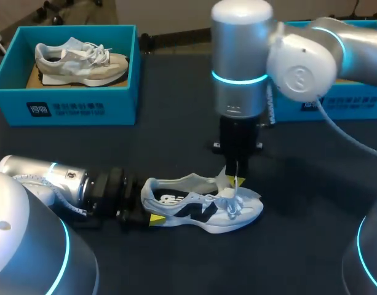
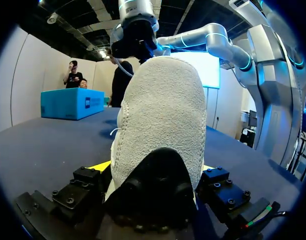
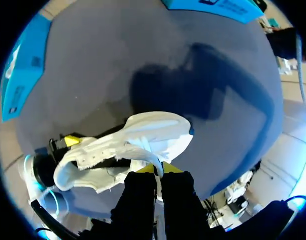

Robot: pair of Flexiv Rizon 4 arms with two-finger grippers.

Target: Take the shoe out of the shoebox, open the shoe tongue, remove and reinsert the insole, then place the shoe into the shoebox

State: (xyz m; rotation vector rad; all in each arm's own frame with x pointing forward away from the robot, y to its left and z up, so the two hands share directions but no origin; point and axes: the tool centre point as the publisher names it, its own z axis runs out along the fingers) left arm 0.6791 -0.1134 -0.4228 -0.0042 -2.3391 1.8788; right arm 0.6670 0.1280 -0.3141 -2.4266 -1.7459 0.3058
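Note:
A white and black shoe (image 1: 200, 206) stands on its sole on the dark table, toe to the right. My left gripper (image 1: 150, 212) lies low on the table with the heel (image 2: 162, 115) pressed between its widely spread fingers. My right gripper (image 1: 233, 178) comes straight down over the lace area and is shut on a thin white lace (image 3: 156, 165), which stands up out of the shoe (image 3: 143, 135). It also shows beyond the heel as the right gripper (image 2: 138, 37) in the left wrist view. The insole is visible inside the shoe.
A blue shoebox (image 1: 65, 104) at the back left holds another grey and white shoe (image 1: 80, 61). A second blue box (image 1: 342, 104) stands at the back right, partly behind my right arm.

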